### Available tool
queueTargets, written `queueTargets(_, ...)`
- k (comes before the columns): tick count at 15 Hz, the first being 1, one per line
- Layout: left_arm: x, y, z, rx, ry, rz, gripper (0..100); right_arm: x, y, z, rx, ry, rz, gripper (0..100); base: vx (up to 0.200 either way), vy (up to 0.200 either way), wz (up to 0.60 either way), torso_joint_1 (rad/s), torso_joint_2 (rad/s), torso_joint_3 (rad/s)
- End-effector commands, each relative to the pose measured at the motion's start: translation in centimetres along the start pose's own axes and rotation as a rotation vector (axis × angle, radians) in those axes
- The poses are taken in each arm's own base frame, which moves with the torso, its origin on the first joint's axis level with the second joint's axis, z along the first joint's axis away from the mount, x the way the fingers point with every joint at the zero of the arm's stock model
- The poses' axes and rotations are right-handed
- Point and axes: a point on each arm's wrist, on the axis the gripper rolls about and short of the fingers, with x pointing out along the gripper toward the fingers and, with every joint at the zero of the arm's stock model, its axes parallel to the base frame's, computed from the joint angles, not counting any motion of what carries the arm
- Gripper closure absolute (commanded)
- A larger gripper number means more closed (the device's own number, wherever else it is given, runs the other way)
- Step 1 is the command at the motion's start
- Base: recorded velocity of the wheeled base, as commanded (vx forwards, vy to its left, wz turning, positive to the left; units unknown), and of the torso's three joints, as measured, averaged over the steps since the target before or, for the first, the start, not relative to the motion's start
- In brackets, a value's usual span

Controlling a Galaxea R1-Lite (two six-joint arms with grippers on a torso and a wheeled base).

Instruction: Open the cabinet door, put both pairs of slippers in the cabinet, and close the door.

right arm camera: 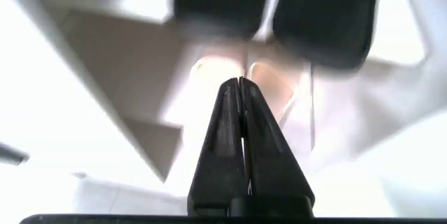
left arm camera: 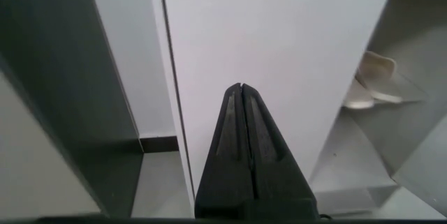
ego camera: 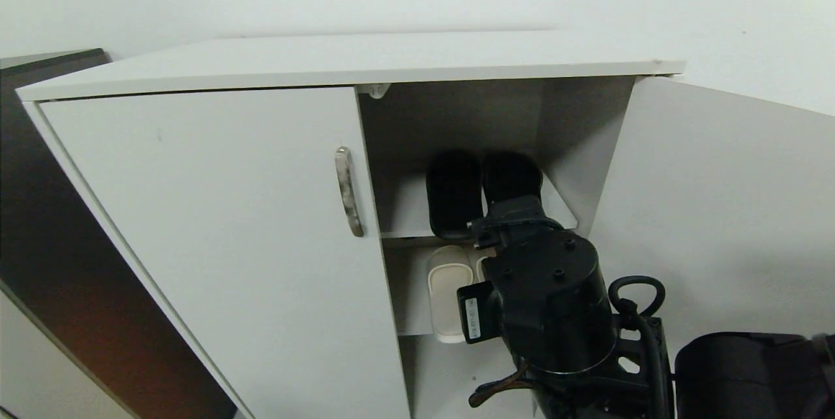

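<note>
Black slippers, one pair; white slippers, one pair.

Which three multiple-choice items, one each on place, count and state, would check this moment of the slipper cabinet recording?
1. Where does the black pair of slippers lie?
A. On the top panel of the cabinet
B. On the floor outside it
C. On the upper shelf inside it

2. How many pairs of slippers are inside the cabinet?
A. One
B. Two
C. Three

3. What state is the right-hand door in?
A. Swung open
B. Shut flush
C. Taken off

Answers:
1 C: the black pair rests on the shelf above the white pair.
2 B: one black pair and one white pair show inside.
3 A: the door stands out to the side, leaving the inside exposed.
</note>
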Motion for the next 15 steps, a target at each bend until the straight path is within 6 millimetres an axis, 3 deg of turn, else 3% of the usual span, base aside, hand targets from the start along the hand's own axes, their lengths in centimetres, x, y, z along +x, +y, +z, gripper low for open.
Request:
queueTargets(1,0.00,0.00,0.00,-0.001,0.000,0.000,100,0.12,0.08,-0.17,-0.004,0.004,0.000,100,-0.200,0.000,0.00,-0.002,0.01,0.002)
queueTargets(15,0.00,0.00,0.00,-0.001,0.000,0.002,100,0.29,-0.17,-0.72,-0.014,0.013,-0.009,100,-0.200,0.000,0.00,0.002,0.00,0.001)
